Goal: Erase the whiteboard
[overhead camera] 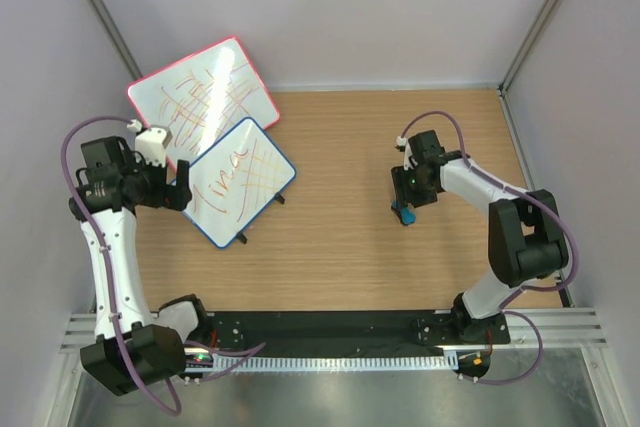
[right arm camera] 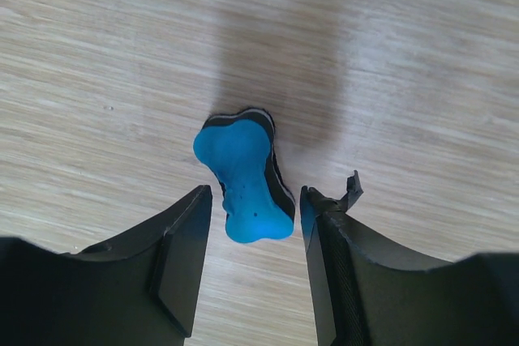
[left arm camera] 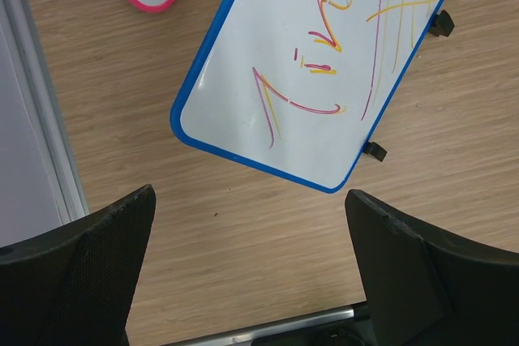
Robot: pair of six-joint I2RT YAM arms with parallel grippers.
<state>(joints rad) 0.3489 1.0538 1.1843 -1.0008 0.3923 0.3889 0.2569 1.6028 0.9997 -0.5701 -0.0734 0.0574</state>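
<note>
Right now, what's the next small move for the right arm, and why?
Probably close the right tool on the eraser: its open fingers straddle one end of it on the table, nothing is gripped yet, and the whiteboard has scribbles to wipe.

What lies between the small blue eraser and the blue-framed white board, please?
Only bare wooden tabletop separates the blue eraser from the blue-framed whiteboard, in the top view.

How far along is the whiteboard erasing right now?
Nothing looks erased: the whiteboard carries red and yellow scribbles. In hand: the right gripper, open, straddles the blue eraser lying on the table, not yet clamped. The left gripper hovers open near the board. Remaining: grasp, carry over, wipe.
</note>
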